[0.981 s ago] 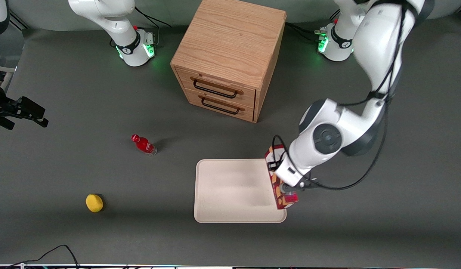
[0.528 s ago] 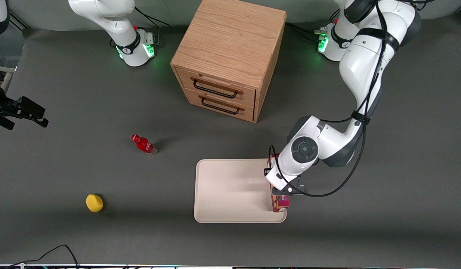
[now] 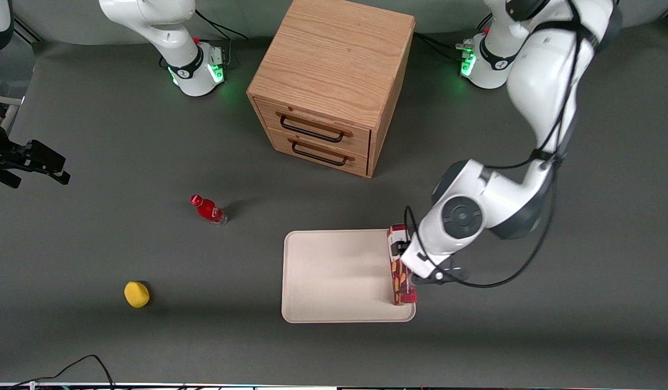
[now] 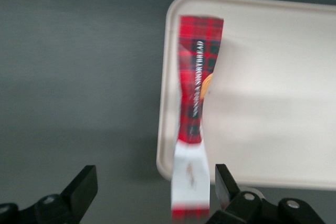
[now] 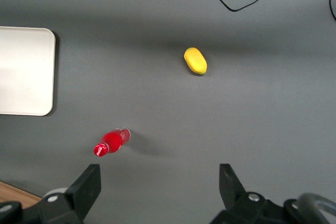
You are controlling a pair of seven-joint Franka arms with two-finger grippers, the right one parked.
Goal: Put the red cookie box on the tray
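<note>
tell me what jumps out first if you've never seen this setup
The red cookie box stands on its narrow side along the tray edge toward the working arm's end, with the open gripper just above it, fingers apart and clear of the box. Next, the wooden drawer cabinet, farther from the camera than the tray.

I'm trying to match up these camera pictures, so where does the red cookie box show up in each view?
Front view: red cookie box lies on the tray, along its edge toward the working arm, under the gripper.
Left wrist view: box between the open fingers, on the tray's rim.
Right wrist view: not visible.
Shared landmark: the tray.
</note>
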